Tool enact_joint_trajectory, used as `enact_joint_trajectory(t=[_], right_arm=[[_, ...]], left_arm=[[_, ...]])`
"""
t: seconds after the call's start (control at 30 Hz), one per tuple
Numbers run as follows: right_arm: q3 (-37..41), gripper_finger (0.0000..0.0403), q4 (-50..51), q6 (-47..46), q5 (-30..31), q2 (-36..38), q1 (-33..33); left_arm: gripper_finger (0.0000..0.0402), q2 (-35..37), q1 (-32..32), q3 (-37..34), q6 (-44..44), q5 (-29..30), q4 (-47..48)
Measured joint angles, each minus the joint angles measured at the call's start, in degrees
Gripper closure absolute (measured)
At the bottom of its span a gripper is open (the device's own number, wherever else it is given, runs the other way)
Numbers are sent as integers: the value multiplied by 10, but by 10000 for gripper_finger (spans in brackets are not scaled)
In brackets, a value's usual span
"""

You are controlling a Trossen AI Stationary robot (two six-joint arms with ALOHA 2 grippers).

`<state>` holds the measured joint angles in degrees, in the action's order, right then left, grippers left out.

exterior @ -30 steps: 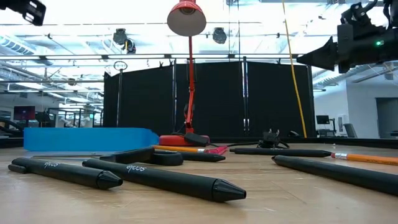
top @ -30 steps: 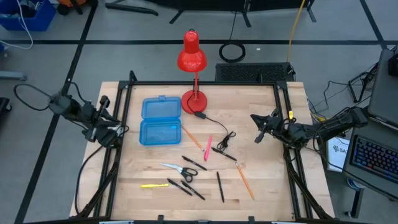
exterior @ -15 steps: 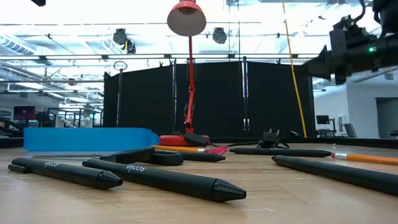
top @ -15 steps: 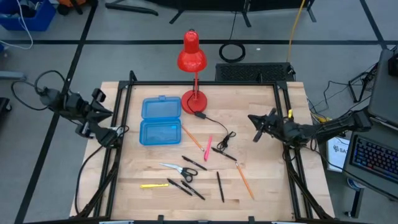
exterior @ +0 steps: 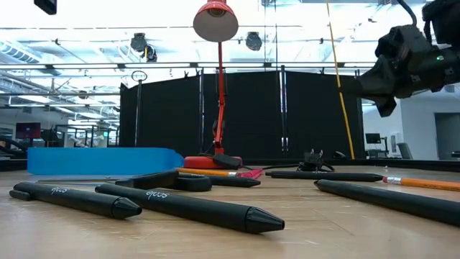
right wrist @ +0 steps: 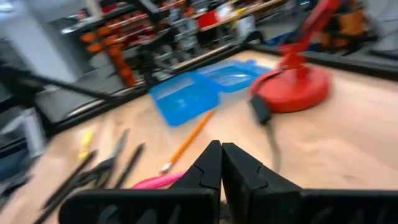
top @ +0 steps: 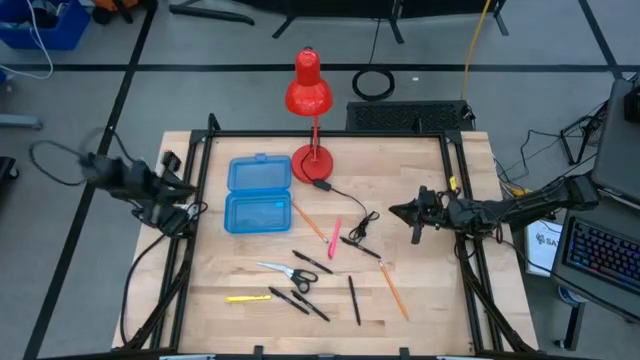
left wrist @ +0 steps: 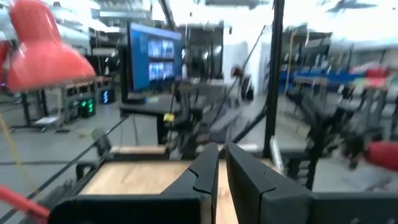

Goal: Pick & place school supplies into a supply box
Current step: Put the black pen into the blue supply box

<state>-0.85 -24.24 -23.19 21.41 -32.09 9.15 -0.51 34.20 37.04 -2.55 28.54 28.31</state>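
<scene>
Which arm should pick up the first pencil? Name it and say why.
Right. The right tool hangs over the table, fingers shut, beside the black cord and the orange pencil. The left tool sits over the table's left edge, beyond the supply box, farther from the supplies.

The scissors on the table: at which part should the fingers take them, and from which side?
Probably from above, at the pivot where the silver blades meet the black handles. The scissors lie flat on the table near its front edge, blades toward the left arm's side. A black pen lies close by the handles, so the middle looks freer.
</scene>
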Motion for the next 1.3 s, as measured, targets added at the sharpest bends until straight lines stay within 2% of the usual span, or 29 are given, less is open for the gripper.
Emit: enact_joint_trajectory(t=[0.07, 0.13, 0.3, 0.4, 0.57, 0.7, 0.83, 1.0, 1.1, 1.3], right_arm=[[0, 403, -12, 10, -23, -7, 0], [0, 402, -26, 14, -22, -17, 3], [-7, 400, -52, -15, -48, -51, 16], [-20, 402, -51, -9, -35, -79, 28], [-62, 402, -35, -7, -45, -136, 55], [-120, 402, 2, 2, -55, -197, 78], [-193, 398, 81, -12, -99, -260, 90], [-270, 349, 154, -21, -144, -325, 97], [-313, 300, 200, -34, -170, -353, 97], [-359, 187, 299, -61, -170, -401, 94]], left_arm=[[364, 0, 0, -45, -4, 1, -35], [364, -2, 0, -93, -8, 8, -76], [364, -20, 0, -195, -14, 106, -180], [364, -35, 0, -241, -18, 148, -262], [364, -49, 0, -279, -23, 150, -323], [364, -58, 0, -304, 54, 150, -325], [364, -69, 0, -330, 116, 149, -324], [364, -74, 0, -354, 157, 150, -329], [364, -74, 0, -357, 168, 150, -329], [364, -74, 0, -357, 171, 150, -334]])
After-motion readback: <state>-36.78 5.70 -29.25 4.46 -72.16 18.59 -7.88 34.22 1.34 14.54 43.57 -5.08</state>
